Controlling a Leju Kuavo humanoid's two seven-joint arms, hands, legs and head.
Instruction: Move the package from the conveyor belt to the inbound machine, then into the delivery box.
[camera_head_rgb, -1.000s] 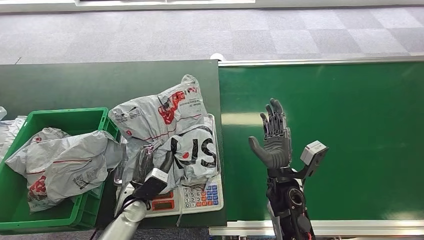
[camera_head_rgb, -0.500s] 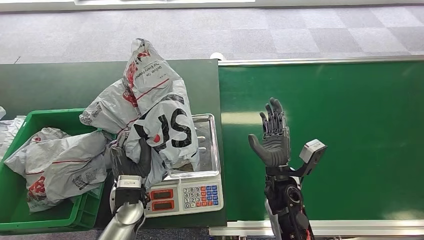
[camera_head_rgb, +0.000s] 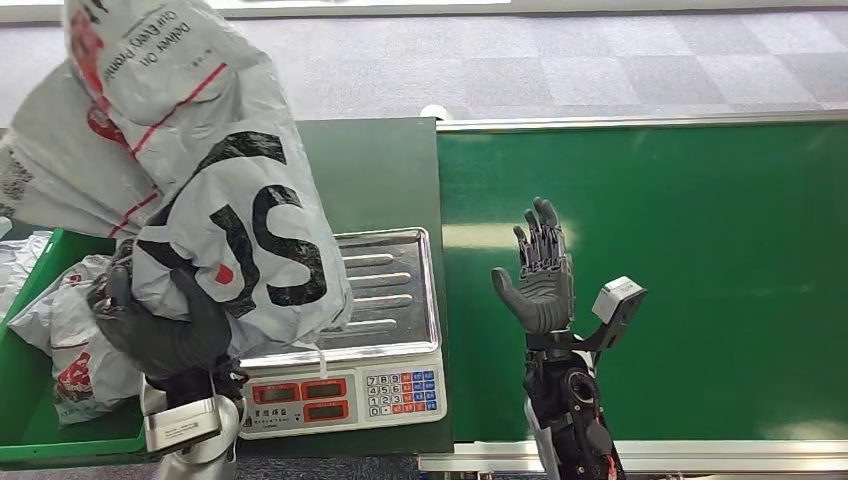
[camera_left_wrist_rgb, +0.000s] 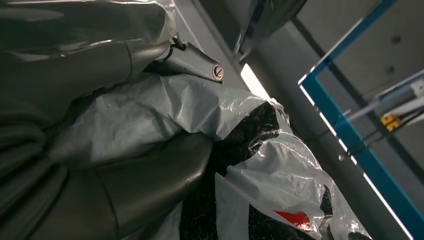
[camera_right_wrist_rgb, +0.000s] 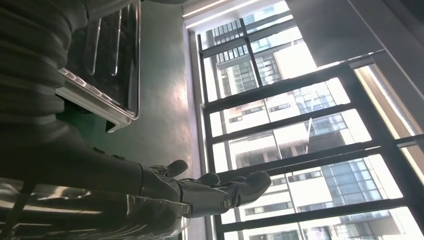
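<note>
Holding the package (camera_head_rgb: 200, 190) up off the scale: the left hand (camera_head_rgb: 160, 325) has its dark fingers wrapped round the lower end of a grey poly mailer with big black lettering and red marks, and the bag hangs high in the head view, above the gap between the weighing scale (camera_head_rgb: 385, 300) and the green crate (camera_head_rgb: 40, 435). The left wrist view confirms it: thumb and fingers (camera_left_wrist_rgb: 150, 175) clamped on crinkled grey plastic (camera_left_wrist_rgb: 280, 175).

Right hand (camera_head_rgb: 540, 275) is idle, raised over the green conveyor belt (camera_head_rgb: 700, 260), fingers straight and slightly apart, holding nothing. Same in the right wrist view, fingers (camera_right_wrist_rgb: 220, 187) extended with nothing in them.

Progress, as I read it:
- belt pickup: done, no parcel on the visible belt
- inbound machine (I take that to be the scale with steel tray and keypad): tray is bare, package is clear of it, so this stage looks finished
- delivery box: not done. Crate already holds other grey mailers (camera_head_rgb: 75, 345); ours is still in the air, not yet over the middle of the crate

Left to do: carry it further toward the crate, lower, let go. Bag is floppy and large next to the crate opening, so it may drape over the rim
</note>
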